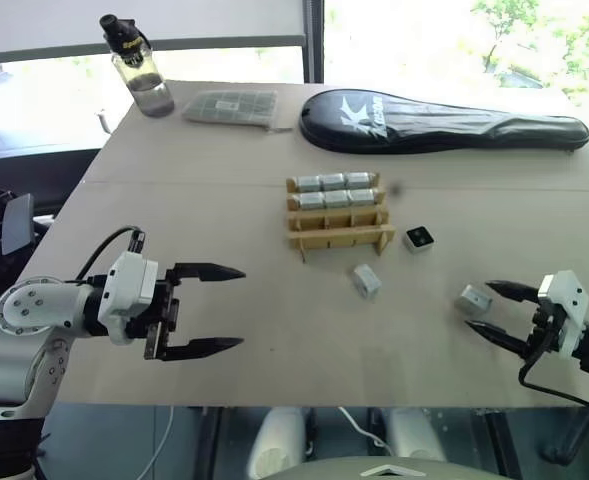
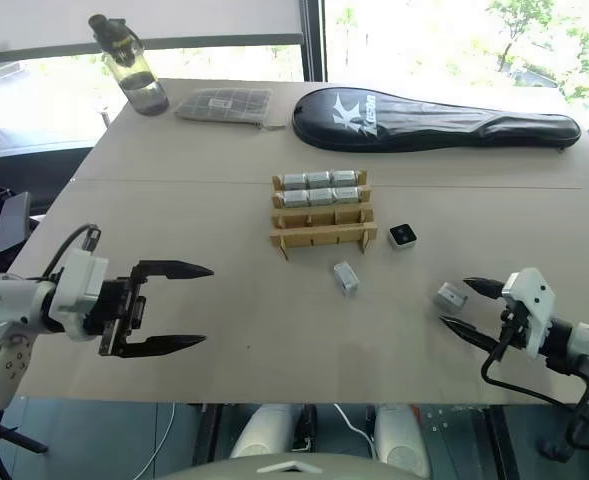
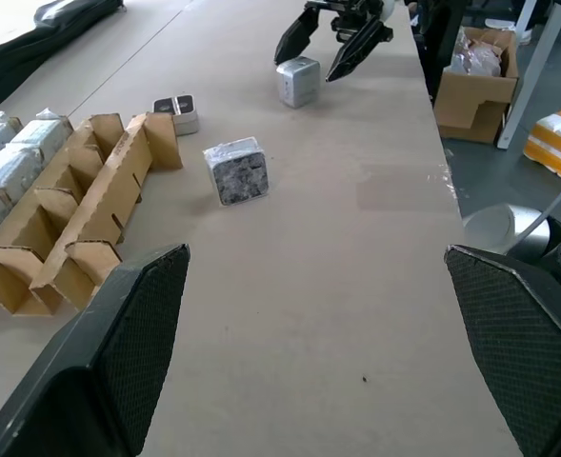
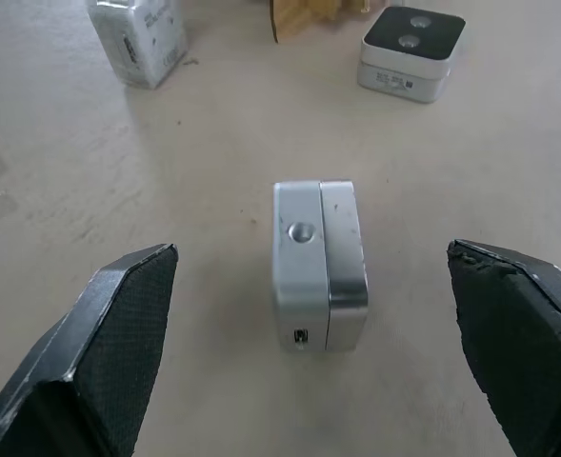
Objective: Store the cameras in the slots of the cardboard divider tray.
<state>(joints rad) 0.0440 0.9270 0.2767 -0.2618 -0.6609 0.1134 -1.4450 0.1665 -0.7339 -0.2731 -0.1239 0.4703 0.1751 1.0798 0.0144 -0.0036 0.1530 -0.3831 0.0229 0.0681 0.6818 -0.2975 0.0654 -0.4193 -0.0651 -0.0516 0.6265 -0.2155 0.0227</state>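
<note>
On the tan table (image 1: 224, 190) the cardboard divider tray (image 1: 339, 215) sits near the middle, its two far rows filled with six silver-grey cameras (image 1: 332, 182) packed side by side, and its near row of slots standing bare. Three more cameras lie loose on the table on the near right of the tray. One with its black face up (image 1: 419, 238) lies just beside the tray's right end. A second one, wrapped (image 1: 366, 280), lies a little nearer the table's front edge, in front of the tray's right half. The third loose camera (image 1: 472, 299) lies farther right, and the right gripper (image 1: 496, 308) is level with it: the camera sits just off the tips of the two black fingers, in line with the gap between them. In the right wrist view that camera (image 4: 320, 265) lies on its side, centred between the two finger pads (image 4: 99, 343), with clear table on both sides of it. The jaws stand wide apart and touch nothing.

The left gripper (image 1: 219, 308) hangs over bare table well to the left of the tray, pointing across toward the right, its fingers spread wide and carrying nothing.

At the far edge stand a water bottle (image 1: 139, 68), a flat grey packet (image 1: 230, 107) and a black racket bag (image 1: 444, 122).
</note>
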